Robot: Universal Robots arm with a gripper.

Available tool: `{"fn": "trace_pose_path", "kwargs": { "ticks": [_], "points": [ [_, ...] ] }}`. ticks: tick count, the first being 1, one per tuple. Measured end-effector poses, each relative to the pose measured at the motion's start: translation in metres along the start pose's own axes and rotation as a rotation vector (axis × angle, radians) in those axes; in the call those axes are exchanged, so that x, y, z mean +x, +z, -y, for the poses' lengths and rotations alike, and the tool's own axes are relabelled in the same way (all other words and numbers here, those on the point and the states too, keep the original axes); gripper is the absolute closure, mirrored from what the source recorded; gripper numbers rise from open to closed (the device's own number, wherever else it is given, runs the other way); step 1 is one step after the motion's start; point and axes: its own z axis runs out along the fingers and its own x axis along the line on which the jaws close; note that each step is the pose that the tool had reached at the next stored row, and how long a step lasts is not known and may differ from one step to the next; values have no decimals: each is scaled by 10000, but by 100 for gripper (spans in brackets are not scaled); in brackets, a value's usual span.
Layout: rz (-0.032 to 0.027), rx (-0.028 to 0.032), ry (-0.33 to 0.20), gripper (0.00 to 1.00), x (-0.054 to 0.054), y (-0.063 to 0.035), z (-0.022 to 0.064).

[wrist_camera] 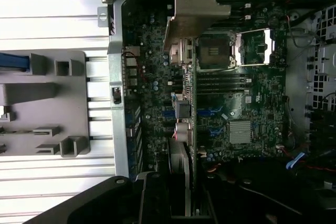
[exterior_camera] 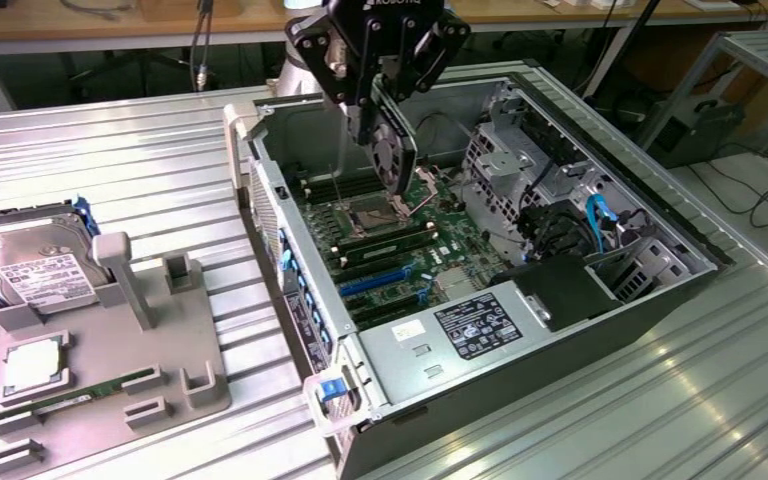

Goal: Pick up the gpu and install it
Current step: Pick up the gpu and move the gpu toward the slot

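1. Black gripper [exterior_camera: 381,100] at 12 o'clock in the exterior view, fingers clenched on the gpu [exterior_camera: 392,165].
2. Held gpu hangs on edge over the green motherboard [exterior_camera: 404,255], inside the open computer case [exterior_camera: 624,330]. Its pale metal bracket [wrist_camera: 195,17] faces the wrist view.
3. Grey holder [exterior_camera: 104,400] at 8 o'clock, well apart from the case.
4. Silver hard drive [exterior_camera: 31,265] at 9 o'clock, resting on that holder.
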Motion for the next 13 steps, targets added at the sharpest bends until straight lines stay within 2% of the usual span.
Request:
{"fn": "trace_pose_path", "kwargs": {
  "ticks": [9,13],
  "points": [
    [1,-2,-47,71,-97,4,-3],
    [3,-3,-78,71,-184,7,-6]
  ]
}}
